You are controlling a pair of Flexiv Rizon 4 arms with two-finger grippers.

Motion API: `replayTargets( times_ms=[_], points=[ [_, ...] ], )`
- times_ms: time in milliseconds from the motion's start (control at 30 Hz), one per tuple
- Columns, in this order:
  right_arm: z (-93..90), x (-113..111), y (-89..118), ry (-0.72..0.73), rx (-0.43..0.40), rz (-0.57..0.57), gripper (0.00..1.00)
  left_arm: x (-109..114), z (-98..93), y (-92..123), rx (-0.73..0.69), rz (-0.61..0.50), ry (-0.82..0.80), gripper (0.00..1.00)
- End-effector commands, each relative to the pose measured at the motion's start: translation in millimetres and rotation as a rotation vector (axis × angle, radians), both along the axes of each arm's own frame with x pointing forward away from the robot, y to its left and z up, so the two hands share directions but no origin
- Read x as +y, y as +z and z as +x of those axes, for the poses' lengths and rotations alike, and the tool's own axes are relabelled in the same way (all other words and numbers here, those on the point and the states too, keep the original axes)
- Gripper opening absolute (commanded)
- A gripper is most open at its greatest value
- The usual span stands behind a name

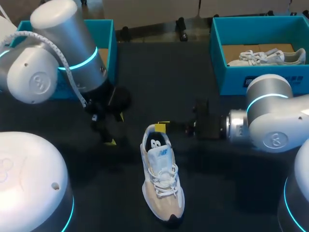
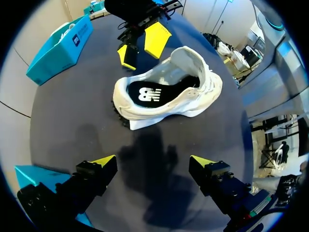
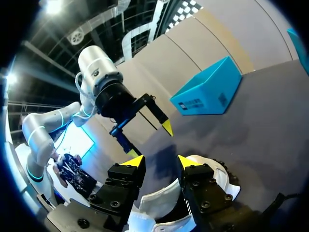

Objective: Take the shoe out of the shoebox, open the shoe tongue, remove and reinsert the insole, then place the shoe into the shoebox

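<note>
The shoe (image 1: 161,176) lies out on the table (image 1: 222,188), heel pointing away from the robot and toe towards it, with the right gripper (image 1: 163,128), fingers slightly parted, right at the heel, nearer than the wide-spread left gripper (image 1: 116,129) alongside.

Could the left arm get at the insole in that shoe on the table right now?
Probably yes. The shoe lies on the table, its insole showing through the top, and the left arm's jaws hang open beside it. The right arm's jaws by the heel might crowd it.
</note>
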State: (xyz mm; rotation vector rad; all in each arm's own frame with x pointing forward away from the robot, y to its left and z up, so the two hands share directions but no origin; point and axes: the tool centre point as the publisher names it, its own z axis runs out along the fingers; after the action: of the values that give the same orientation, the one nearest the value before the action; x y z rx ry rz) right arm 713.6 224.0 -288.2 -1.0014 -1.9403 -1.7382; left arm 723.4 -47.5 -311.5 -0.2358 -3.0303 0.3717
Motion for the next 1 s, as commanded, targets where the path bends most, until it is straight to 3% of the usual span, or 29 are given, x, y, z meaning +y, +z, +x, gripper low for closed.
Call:
replayTargets(
  times_ms=[33,200,267,400,567,733,1000],
  points=[
    [-1.1,-16,9,0.014,0.004,-0.005,0.40,13,7.2,12,0.006,0.003,-0.011,1.00],
    [-0.5,-29,13,0.018,0.002,-0.027,0.31,28,17.5,21,0.035,0.027,-0.082,1.00],
    [0.0,-35,14,0.012,0.008,-0.048,0.18,36,24.1,25,0.028,0.044,-0.111,1.00],
    [0.3,-42,17,0.007,0.022,-0.081,0.01,49,35.1,33,0.031,0.052,-0.138,1.00],
    [-1.4,-49,25,-0.014,0.050,-0.139,0.00,66,49.0,43,0.025,0.066,-0.151,1.00],
    [2.1,-53,33,-0.018,0.142,-0.220,0.00,88,63.9,58,0.015,0.061,-0.215,1.00],
    [2.1,-53,33,-0.018,0.142,-0.220,0.00,88,63.9,58,0.015,0.061,-0.215,1.00]
  ],
)
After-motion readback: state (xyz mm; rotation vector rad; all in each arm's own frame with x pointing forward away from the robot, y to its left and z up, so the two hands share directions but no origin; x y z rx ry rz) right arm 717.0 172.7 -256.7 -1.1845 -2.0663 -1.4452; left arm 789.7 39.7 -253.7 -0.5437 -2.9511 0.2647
